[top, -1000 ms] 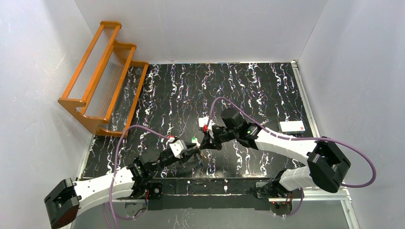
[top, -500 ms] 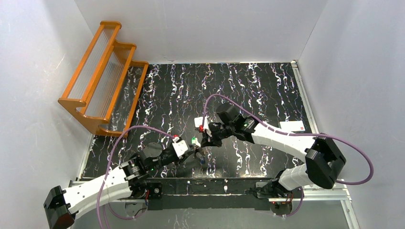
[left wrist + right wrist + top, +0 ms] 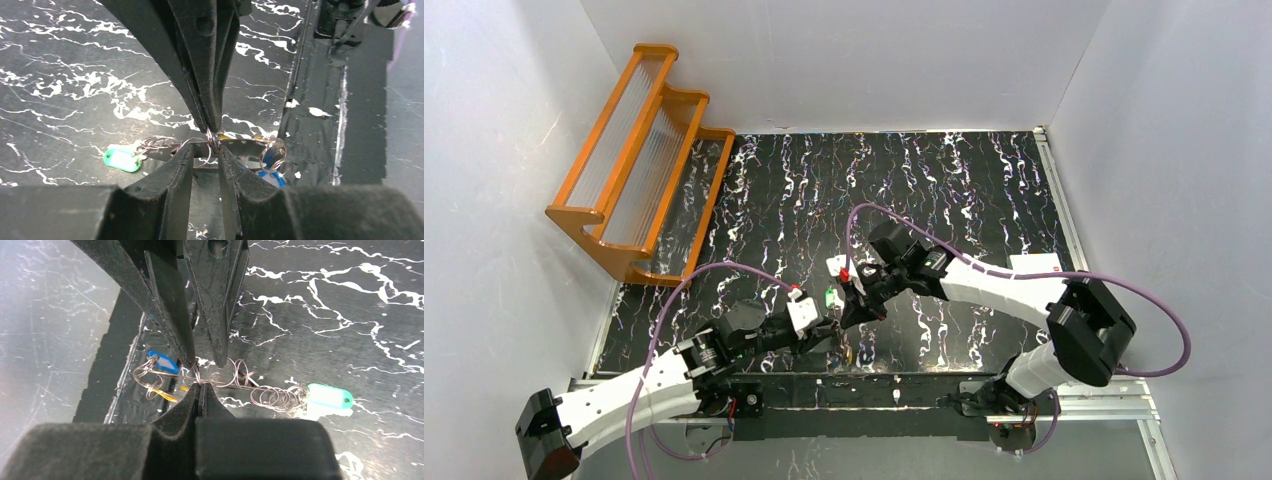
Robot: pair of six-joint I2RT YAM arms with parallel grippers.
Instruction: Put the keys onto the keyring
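Keyring (image 3: 160,143) stretched out in a line of wire loops over the marbled tabletop (image 3: 75,75), and your right gripper (image 3: 200,390) is clamped tight on the wire mid-chain. Your left gripper (image 3: 206,152) meets it nose to nose, jaws a little apart with a loop between them; you can't tell whether they pinch it. Green key (image 3: 121,160) lies at one end of the loops, blue key (image 3: 270,178) at the other by the tabletop's near edge, yellow key (image 3: 164,395) just beside the blue
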